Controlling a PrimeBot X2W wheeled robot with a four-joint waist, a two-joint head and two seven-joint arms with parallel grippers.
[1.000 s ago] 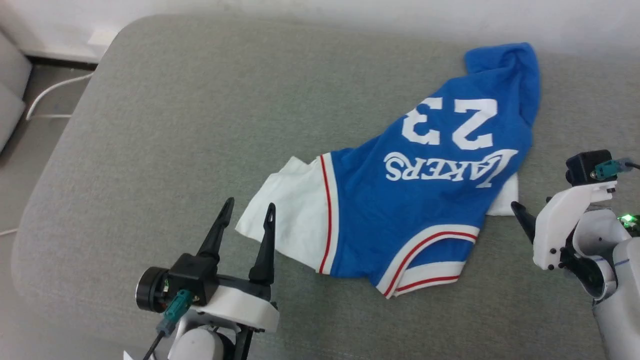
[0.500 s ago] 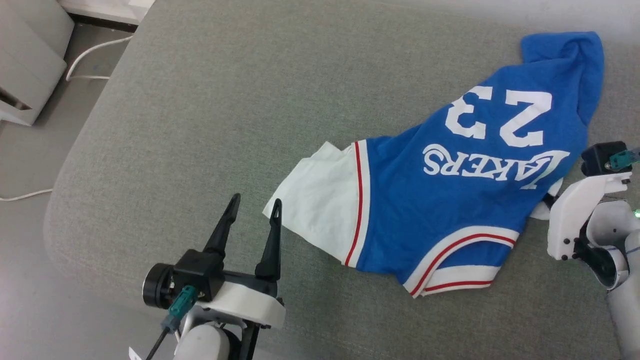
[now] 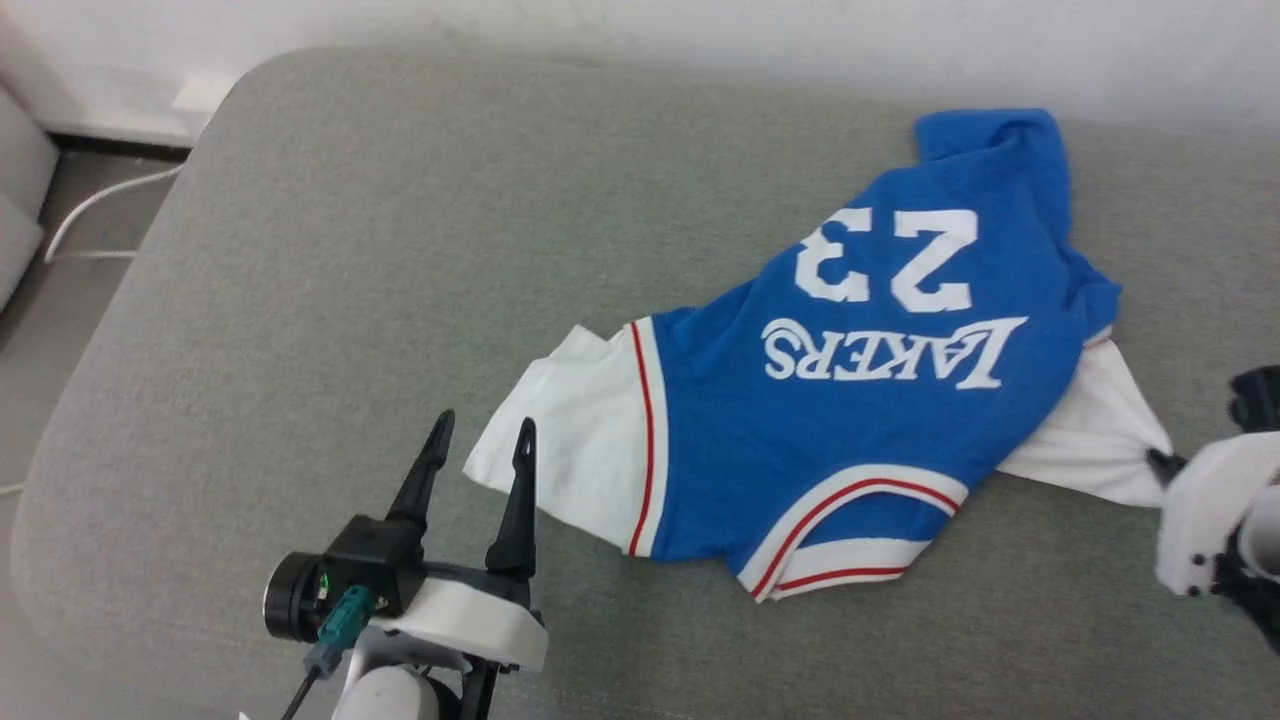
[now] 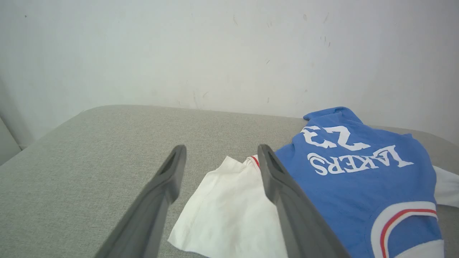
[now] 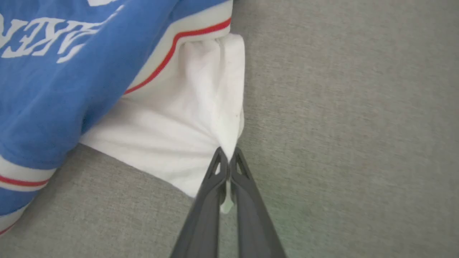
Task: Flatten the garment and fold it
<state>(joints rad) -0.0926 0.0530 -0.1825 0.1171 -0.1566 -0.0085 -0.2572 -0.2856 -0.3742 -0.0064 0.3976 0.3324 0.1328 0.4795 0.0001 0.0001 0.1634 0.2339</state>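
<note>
Currently noting garment [image 3: 840, 420] crumpled right of centre on grey cushion [image 3: 330, 250]. Seeing right gripper [image 5: 228, 161] clamped on white sleeve tip [image 5: 224, 139], left gripper [image 3: 486, 420] spread wide, empty, beside near-left sleeve [image 3: 570, 440]. Risking slip: thin pinch, hard pull.

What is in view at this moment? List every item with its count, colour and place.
garment: one, royal blue with white sleeves, white "LAKERS 23" print and white-and-red trim, lying rumpled on the right part of the cushion
cushion: one, grey fabric, under the garment
wall: one, white, behind the cushion
cable: one, white, beside the cushion at the far left
pale object: one, light grey, at the left edge; what it is I cannot tell
left hand: one, dark fingers, open, at the corner of one white sleeve; contact unclear
right hand: one, dark fingers, shut on the edge of the other white sleeve
</note>
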